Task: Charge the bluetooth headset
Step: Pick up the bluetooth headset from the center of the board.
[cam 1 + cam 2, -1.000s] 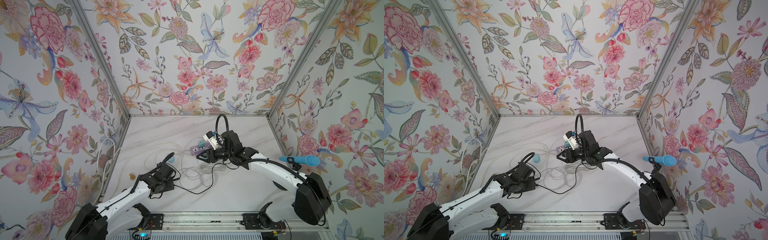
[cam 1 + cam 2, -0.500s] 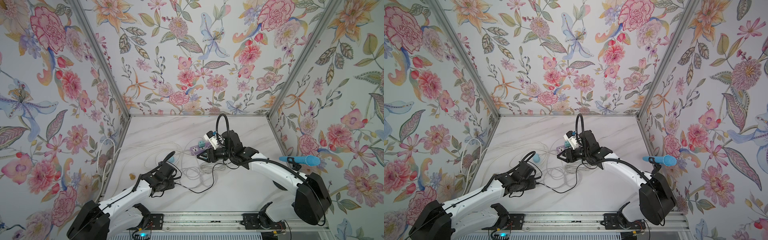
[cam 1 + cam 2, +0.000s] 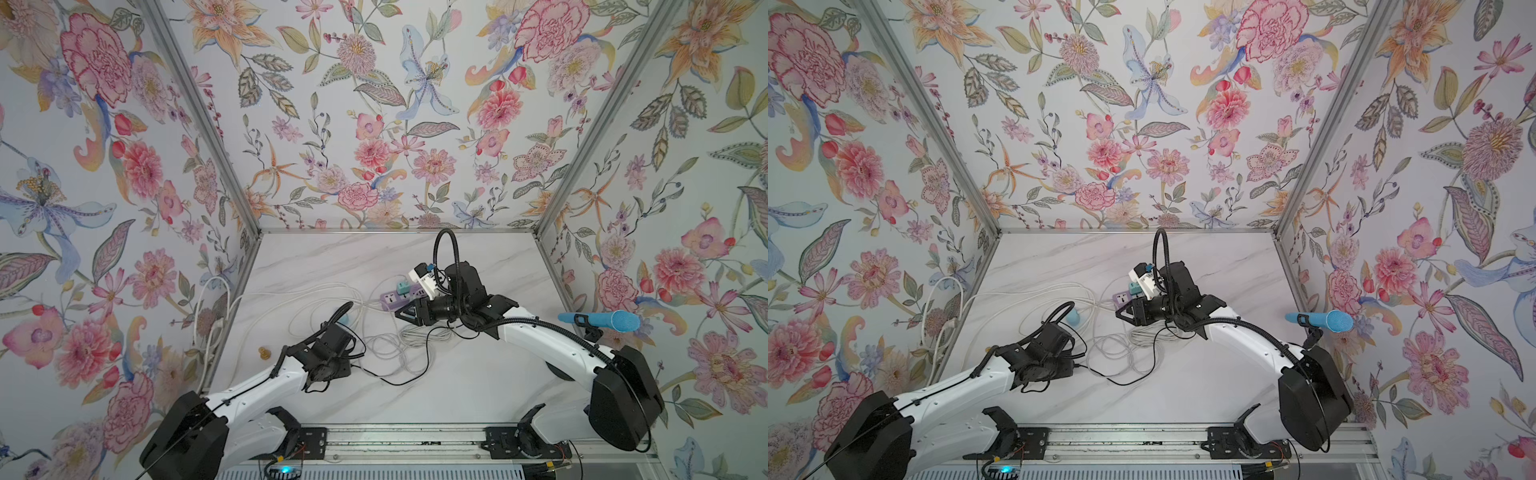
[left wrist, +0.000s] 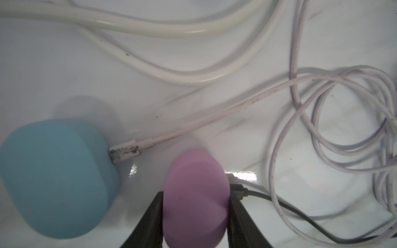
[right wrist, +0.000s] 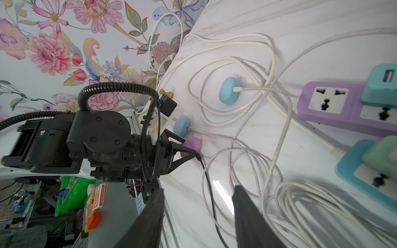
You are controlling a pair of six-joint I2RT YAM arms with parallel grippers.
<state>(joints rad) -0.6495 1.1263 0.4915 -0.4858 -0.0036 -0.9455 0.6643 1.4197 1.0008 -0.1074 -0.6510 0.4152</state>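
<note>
Pinching the lilac headset case (image 4: pixel 195 210) on both flanks, the left gripper (image 4: pixel 196 193) has its two dark fingers (image 4: pixel 150 216) pressed against the rounded shell, low over the desk (image 3: pixel 457 390). Whether the case rests on the surface or is lifted off it cannot be told. A black cable (image 4: pixel 257 194) ends in a plug right at the case's edge, beside one finger, but it is not clear whether the plug is seated in a port.

Just beside the lilac case lies a blue case (image 4: pixel 55 163) with a white cable (image 4: pixel 193 125) plugged into it. In both top views the left arm (image 3: pixel 257 386) covers these two cases. Taking the desk's far edge as 12 o'clock, the left gripper sits at about 8 o'clock from the desk's middle. A second blue case (image 3: pixel 343 319) lies at 12 o'clock from it.

The right gripper (image 5: pixel 197 189) hovers near the desk's middle, its fingers spread apart with nothing between them, above a coil of white cable (image 5: pixel 311 204). A purple power strip (image 3: pixel 384 296) lies at 12 o'clock from the right gripper, with a blue power strip (image 5: pixel 345 165) next to it.
</note>
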